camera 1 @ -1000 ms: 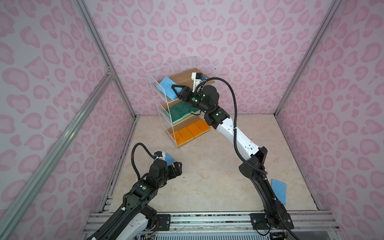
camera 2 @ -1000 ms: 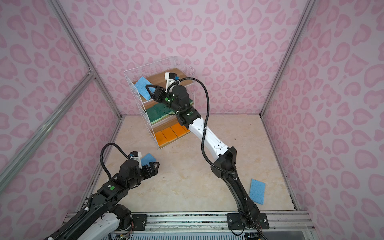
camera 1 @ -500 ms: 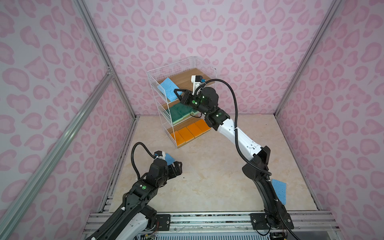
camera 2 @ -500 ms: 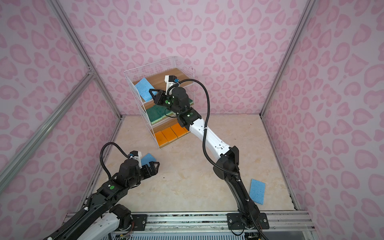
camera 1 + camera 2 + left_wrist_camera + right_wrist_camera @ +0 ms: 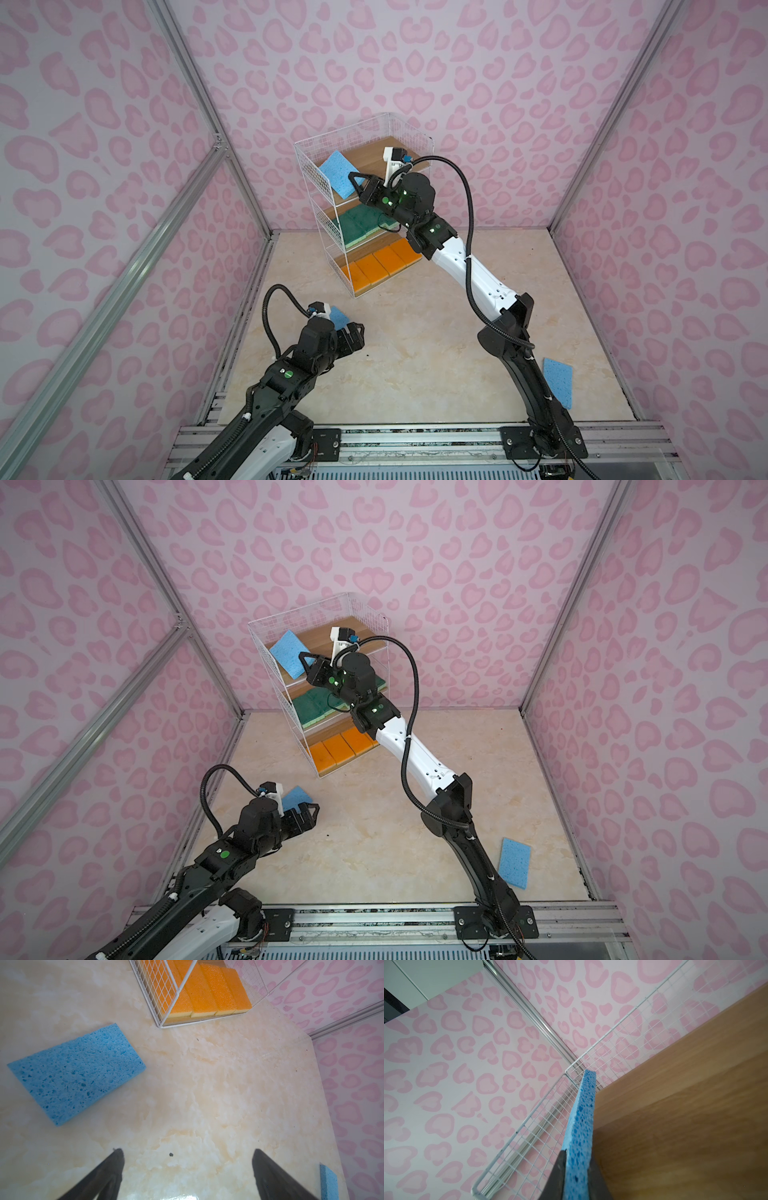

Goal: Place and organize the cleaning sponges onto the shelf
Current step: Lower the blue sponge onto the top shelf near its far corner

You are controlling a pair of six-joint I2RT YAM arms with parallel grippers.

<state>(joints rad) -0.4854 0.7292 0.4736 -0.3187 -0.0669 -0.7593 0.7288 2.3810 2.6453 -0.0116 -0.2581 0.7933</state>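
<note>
Left gripper (image 5: 188, 1150), jaws spread wide, hovers over the floor (image 5: 207, 1084) near a loose sponge (image 5: 76, 1072), probably ready to grab it. At the shelf (image 5: 316, 178), right gripper (image 5: 577, 1155) pinches a held sponge (image 5: 583, 1109) edgewise above the top board (image 5: 675, 1105), apparently for placing. A third sponge (image 5: 559, 380) lies far right.

Pink walls (image 5: 415, 62) with darker pink blotches close the left, far and right sides. Silver posts (image 5: 199, 95) run up the far corners. The floor (image 5: 415, 353) is glossy cream marble, and a metal rail (image 5: 415, 440) edges its near side.
</note>
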